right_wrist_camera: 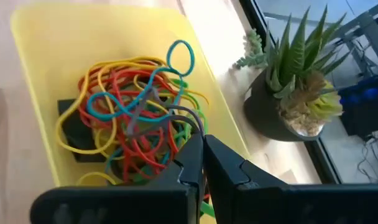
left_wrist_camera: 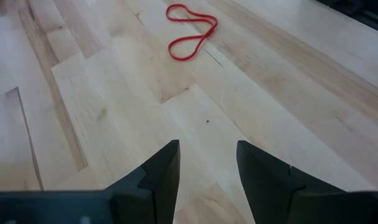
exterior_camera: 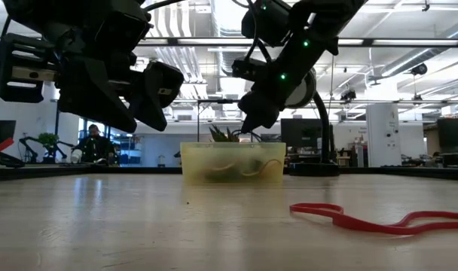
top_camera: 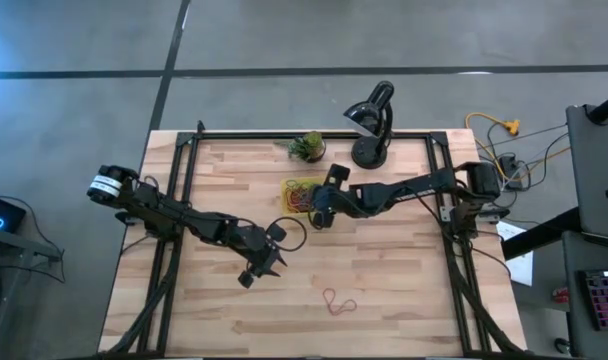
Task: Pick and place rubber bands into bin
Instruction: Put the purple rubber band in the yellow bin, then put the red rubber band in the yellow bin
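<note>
Two dark arms reach over the wooden counter (top_camera: 384,280), the left one from the 9 o'clock side and the right one from the 3 o'clock side. Seen from above, the right end effector (top_camera: 319,212) hangs at the 3 o'clock edge of the bin (top_camera: 289,185), which sits toward 12 o'clock on the counter, just beside a small potted plant (top_camera: 307,147) and near a black desk lamp (top_camera: 372,120). In the right wrist view the right end effector's fingers (right_wrist_camera: 229,165) are pressed together over the bin's rim, pinching a thin grey band (right_wrist_camera: 184,117) whose other end lies in the pile; the bin (right_wrist_camera: 114,25) holds a tangle of rubber bands (right_wrist_camera: 133,118) in red, yellow, blue and green, with the plant (right_wrist_camera: 295,81) just outside its wall. The low view shows the translucent yellow bin (exterior_camera: 233,162) standing on the counter with bands visible through its side and the right arm coming down above it. The left end effector (top_camera: 264,260) hovers near the middle of the counter, well apart from the bin; in its wrist view its fingers (left_wrist_camera: 161,171) are spread with bare wood between them. One red rubber band (top_camera: 337,301) lies loose and twisted on the counter toward 6 o'clock, near the left end effector but not touching it, and it also shows in the left wrist view (left_wrist_camera: 192,31) and flat in the low view (exterior_camera: 380,218)
</note>
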Available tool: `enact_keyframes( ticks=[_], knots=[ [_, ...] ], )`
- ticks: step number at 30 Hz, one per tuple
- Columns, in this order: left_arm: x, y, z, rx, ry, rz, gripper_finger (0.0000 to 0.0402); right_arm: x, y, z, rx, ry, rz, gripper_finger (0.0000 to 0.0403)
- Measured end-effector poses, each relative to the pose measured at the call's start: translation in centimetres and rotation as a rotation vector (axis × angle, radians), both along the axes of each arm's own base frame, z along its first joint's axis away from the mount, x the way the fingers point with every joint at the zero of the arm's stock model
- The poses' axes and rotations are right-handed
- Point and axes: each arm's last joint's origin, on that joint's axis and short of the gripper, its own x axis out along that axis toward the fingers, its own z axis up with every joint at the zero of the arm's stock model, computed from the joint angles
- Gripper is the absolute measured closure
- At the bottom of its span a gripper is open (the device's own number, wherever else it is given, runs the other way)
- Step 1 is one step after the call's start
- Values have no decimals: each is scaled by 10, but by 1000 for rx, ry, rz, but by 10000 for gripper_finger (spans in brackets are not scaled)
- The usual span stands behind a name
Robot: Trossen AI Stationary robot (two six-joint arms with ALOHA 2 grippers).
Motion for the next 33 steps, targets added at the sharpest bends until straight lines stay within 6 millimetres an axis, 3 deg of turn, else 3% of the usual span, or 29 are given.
enact_keyframes(
  ticks=[5, 13, 17, 23, 33],
  knots=[
    [0, 0, 0, 0, 0, 0, 258, -2, 1, -4, 28, 4, 20, 375],
    [0, 0, 0, 0, -1, 0, 258, -1, 1, -4, 35, 4, 40, 298],
    [0, 0, 0, 0, -1, 0, 258, 2, 4, 7, 20, -9, 61, 272],
    [0, 0, 0, 0, -1, 0, 258, 3, 9, 22, 2, -65, 29, 257],
    [3, 0, 5, -6, -56, 11, 258, -16, 22, 35, 164, -20, 49, 252]
  ],
)
